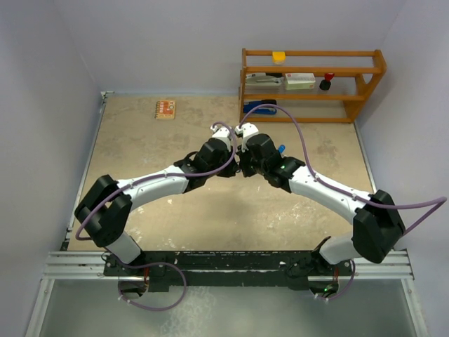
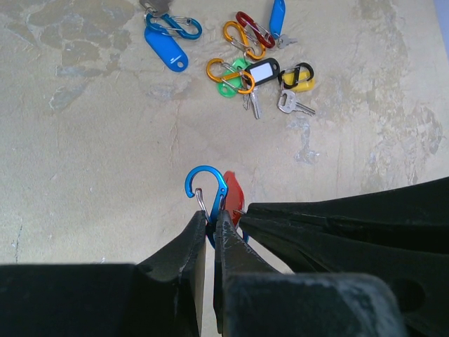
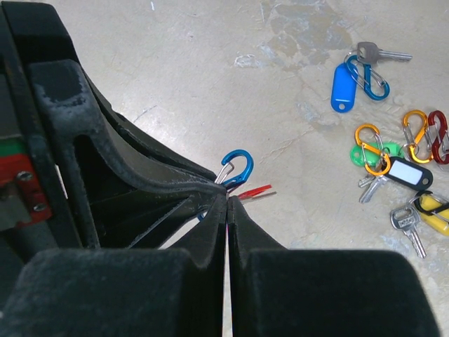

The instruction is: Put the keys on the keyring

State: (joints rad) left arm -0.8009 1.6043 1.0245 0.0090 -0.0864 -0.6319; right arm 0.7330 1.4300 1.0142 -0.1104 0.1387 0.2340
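My left gripper is shut on the lower part of a blue S-shaped clip, the keyring, whose upper loop sticks out past the fingertips. My right gripper is shut on a red-headed key, seen edge-on. In the left wrist view the red key sits right beside the clip, touching or nearly touching it. Both grippers meet above the middle of the table. More keys with coloured tags lie in a loose cluster on the table beyond them.
The cluster holds a blue tag with a blue clip and silver key, orange clips, a red clip, plus green, white and yellow tags. A wooden shelf stands at the back right and a small orange notebook at the back left.
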